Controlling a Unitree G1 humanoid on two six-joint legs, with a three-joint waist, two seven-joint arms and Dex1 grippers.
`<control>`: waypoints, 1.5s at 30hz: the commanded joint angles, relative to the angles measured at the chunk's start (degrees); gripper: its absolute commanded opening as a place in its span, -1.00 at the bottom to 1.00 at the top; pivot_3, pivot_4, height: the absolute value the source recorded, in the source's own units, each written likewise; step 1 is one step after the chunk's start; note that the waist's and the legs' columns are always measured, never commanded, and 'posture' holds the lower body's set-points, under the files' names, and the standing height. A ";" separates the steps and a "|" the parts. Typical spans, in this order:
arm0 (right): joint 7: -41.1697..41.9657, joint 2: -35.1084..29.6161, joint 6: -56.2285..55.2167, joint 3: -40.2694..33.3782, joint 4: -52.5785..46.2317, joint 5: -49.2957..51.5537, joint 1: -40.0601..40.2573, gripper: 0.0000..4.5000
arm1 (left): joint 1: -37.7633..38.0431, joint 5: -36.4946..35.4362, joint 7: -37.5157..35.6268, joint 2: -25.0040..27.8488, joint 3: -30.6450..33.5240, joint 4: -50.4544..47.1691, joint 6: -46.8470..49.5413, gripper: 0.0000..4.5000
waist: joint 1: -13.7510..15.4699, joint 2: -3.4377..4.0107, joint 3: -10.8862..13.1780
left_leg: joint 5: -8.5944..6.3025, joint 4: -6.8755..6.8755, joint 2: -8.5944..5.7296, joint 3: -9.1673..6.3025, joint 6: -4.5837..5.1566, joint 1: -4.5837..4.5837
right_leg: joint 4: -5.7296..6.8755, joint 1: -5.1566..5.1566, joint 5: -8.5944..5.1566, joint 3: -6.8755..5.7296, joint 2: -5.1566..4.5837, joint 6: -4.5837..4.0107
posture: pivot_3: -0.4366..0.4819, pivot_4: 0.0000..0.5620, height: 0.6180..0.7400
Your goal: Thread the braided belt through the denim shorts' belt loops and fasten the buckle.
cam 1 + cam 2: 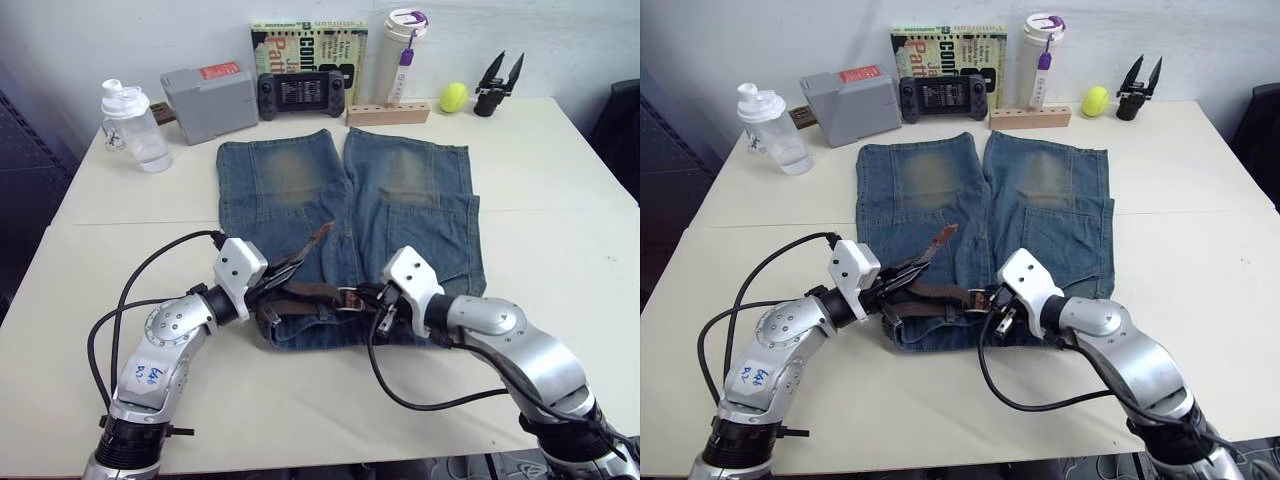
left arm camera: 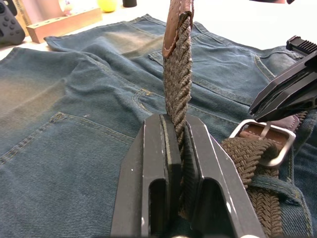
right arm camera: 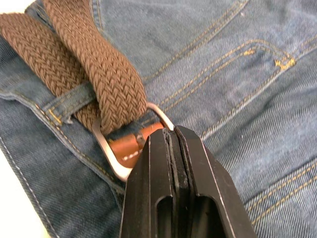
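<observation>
On the tabletop [image 1: 560,200] the shorts [image 1: 345,215] lie flat with the waistband toward the robot, which puts the belt loops within reach of both arms. Over the left half of the waistband, the left claw [image 2: 179,130] is clamped on the free end of the belt [image 2: 177,79]; the braided strap stands up out of the closed fingers, its leather tip lifted off the denim, probably so the tail can be drawn on through the frame without dragging on the cloth. From there the belt runs along the waistband under a belt loop [image 3: 69,101], so the threading looks at least partly done, though how many loops it has passed I cannot tell. At the middle sits the buckle [image 3: 121,144], with the strap already passed through its metal frame. The right claw [image 3: 173,141] is closed at the buckle's leather tab, seemingly pinning it steady so the left arm has something to pull against. The fastening itself appears unfinished; where the prong sits is too hidden to judge.
</observation>
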 commanded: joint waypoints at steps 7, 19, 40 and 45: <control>0.06 -2.53 -1.13 -1.40 -2.17 -0.91 1.62 -0.98 | -0.24 -0.82 -0.42 0.48 0.27 -2.81 0.12 -1.00 | 0.01 0.00 0.00 | 0.00 0.00 0.00 -0.01 0.00 0.00 | -0.01 0.00 0.00 0.00 0.00 0.00 | -0.05 -0.47 0.85; 0.11 -1.60 -1.13 1.69 -2.12 -1.96 -0.43 -0.98 | -0.20 -0.58 -0.04 0.46 0.29 -3.17 0.70 -1.00 | -0.01 0.00 0.00 | 0.00 0.00 0.00 -0.02 0.00 0.00 | -0.01 0.00 0.00 0.00 0.00 0.00 | -0.05 -0.47 0.85; -0.60 3.54 0.19 7.07 -2.01 -4.15 -4.13 -0.98 | -0.97 -0.45 0.60 0.20 0.44 -2.69 1.43 -1.00 | -0.01 0.00 0.00 | 0.00 0.00 0.00 -0.03 0.00 0.00 | -0.01 0.00 0.00 0.00 0.00 0.00 | -0.05 -0.47 0.85; -1.04 5.24 1.11 6.41 -2.32 -3.90 -5.33 -0.98 | -0.83 -0.44 0.58 0.26 0.34 -2.78 1.44 -1.00 | -0.02 0.00 0.00 | 0.00 0.00 0.00 -0.04 0.00 0.00 | -0.01 0.00 0.00 -0.01 0.00 0.00 | -0.05 -0.47 0.85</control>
